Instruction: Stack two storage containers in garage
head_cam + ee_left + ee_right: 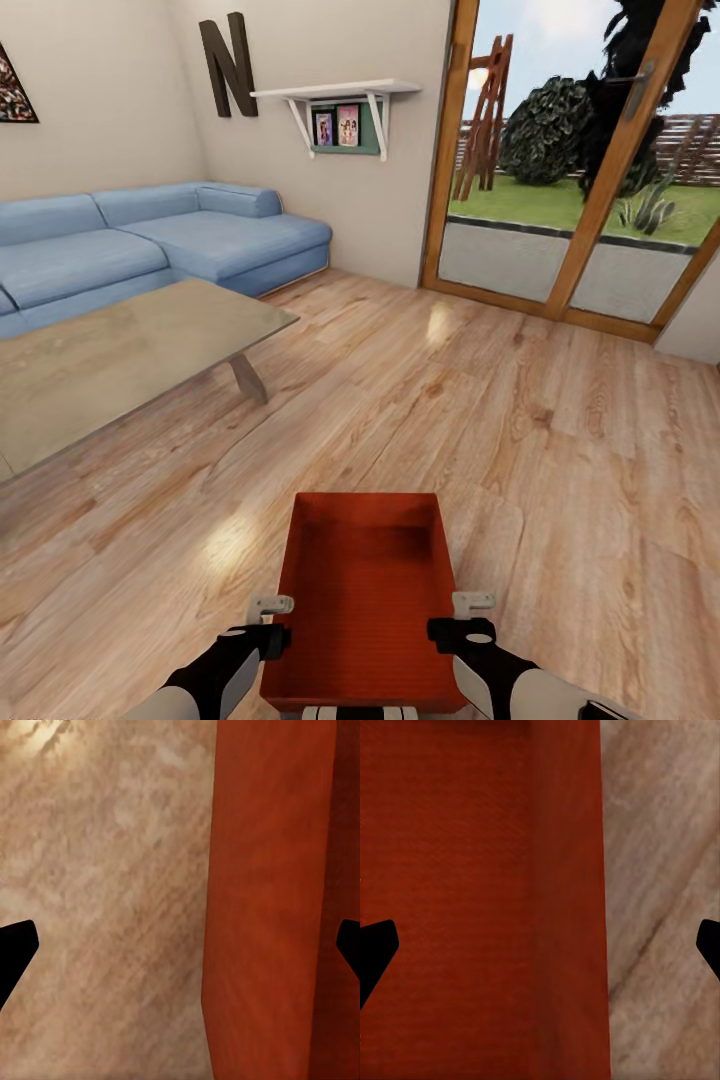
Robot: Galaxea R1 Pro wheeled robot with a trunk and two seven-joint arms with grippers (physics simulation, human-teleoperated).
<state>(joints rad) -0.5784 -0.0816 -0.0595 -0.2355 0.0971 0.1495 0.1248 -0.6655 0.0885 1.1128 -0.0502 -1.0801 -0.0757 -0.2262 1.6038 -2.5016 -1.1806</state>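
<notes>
1. The living room has a light wood-plank floor [480, 400] that runs from the robot's feet to the far wall.
2. A blue corner sofa [150, 240] sits along the walls at the far left, with a big dark letter "N" [228, 65] above it and a white wall shelf [340, 100] holding small pictures beside the letter.
3. Glazed wood-framed doors [590, 160] take up the far right, with grass and shrubs visible through the glass.
4. A low beige tabletop [110, 365] stands at the left, between the sofa and the robot, well apart from the bin.
5. One red-orange storage container [362, 590] sits low at the centre of the head view, directly before the robot. Its open top faces up, and its long axis runs straight away from the robot toward the doors, with a short end nearest the trunk. It rests on the planks and is not lifted.
6. The left tool [272, 620] is at the container's left long wall. In the left wrist view its fingers are spread wide, with the wall [262, 907] between the two dark tips and planks beside it.
7. The right tool [465, 618] is at the right long wall. Its fingers are also spread wide, straddling that wall [566, 907], with the bin's inside to one side.
</notes>
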